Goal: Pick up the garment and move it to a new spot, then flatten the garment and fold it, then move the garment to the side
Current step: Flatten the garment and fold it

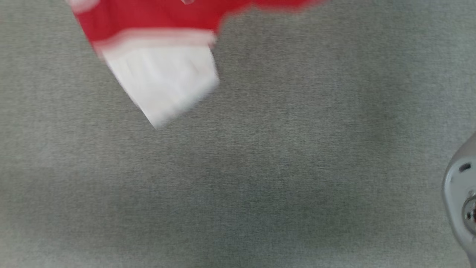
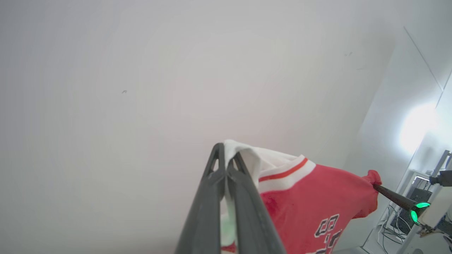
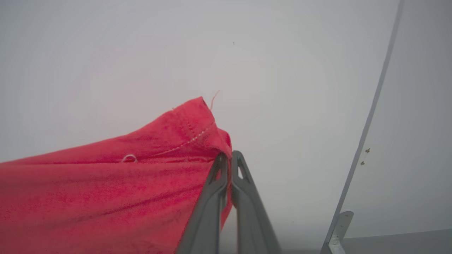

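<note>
The garment [image 1: 160, 41], red with a white sleeve and a pale striped band, hangs blurred at the top of the head view above the grey surface. In the left wrist view my left gripper [image 2: 226, 155] is shut on the white sleeve edge of the garment [image 2: 310, 197], whose black white-edged lettering shows lower down. A second dark gripper [image 2: 375, 185] pinches its red far corner. In the right wrist view my right gripper [image 3: 229, 157] is shut on a red stitched hem corner of the garment [image 3: 106, 190], which stretches away to the left.
A grey fabric-covered surface [image 1: 260, 178] spreads below the garment. A pale arm joint [image 1: 463, 193] sits at the right edge of the head view. White walls stand behind both grippers, with a wall bracket [image 3: 339, 225] and desk equipment with cables [image 2: 413, 208] at the right.
</note>
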